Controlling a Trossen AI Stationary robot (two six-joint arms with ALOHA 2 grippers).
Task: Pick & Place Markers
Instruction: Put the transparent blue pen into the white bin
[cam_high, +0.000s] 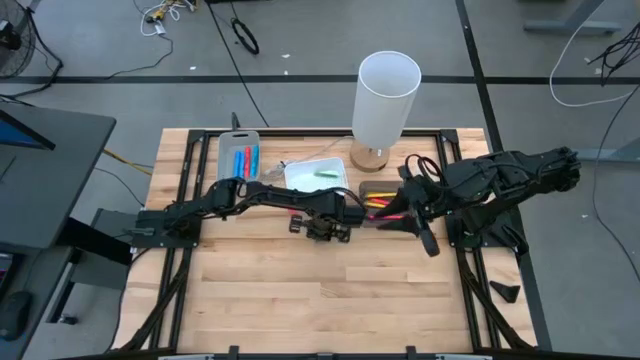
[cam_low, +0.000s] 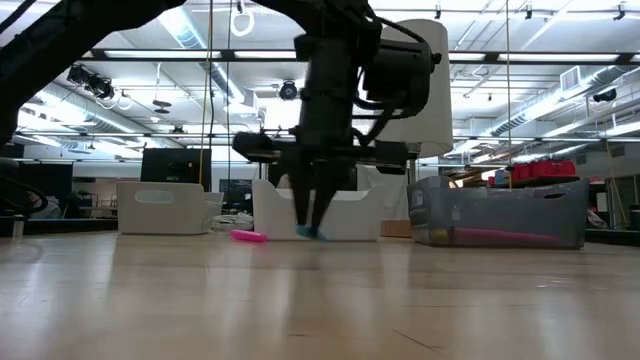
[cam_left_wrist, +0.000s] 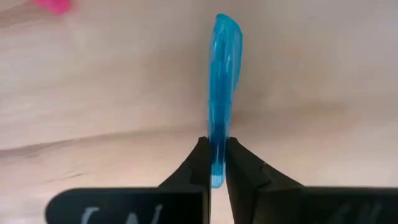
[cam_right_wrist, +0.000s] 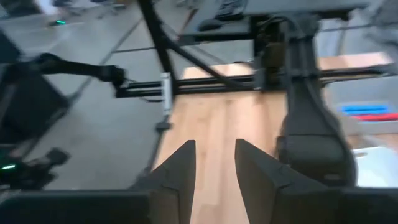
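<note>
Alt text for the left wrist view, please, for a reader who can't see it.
The left pincer is shut on a blue marker held above the wooden table, its length pointing away from the camera. A pink marker shows at the picture's edge.

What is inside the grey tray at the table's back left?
The grey tray holds blue markers and a red marker. The left arm crosses its near end, hiding anything there.

1. In your high view, the left gripper (cam_high: 322, 232) covers the blue marker completely.
2. In your left wrist view, the pink marker (cam_left_wrist: 53, 5) is cut off at the picture's edge.
3. In your right wrist view, the left arm (cam_right_wrist: 311, 118) and the floor beyond are blurred.
</note>
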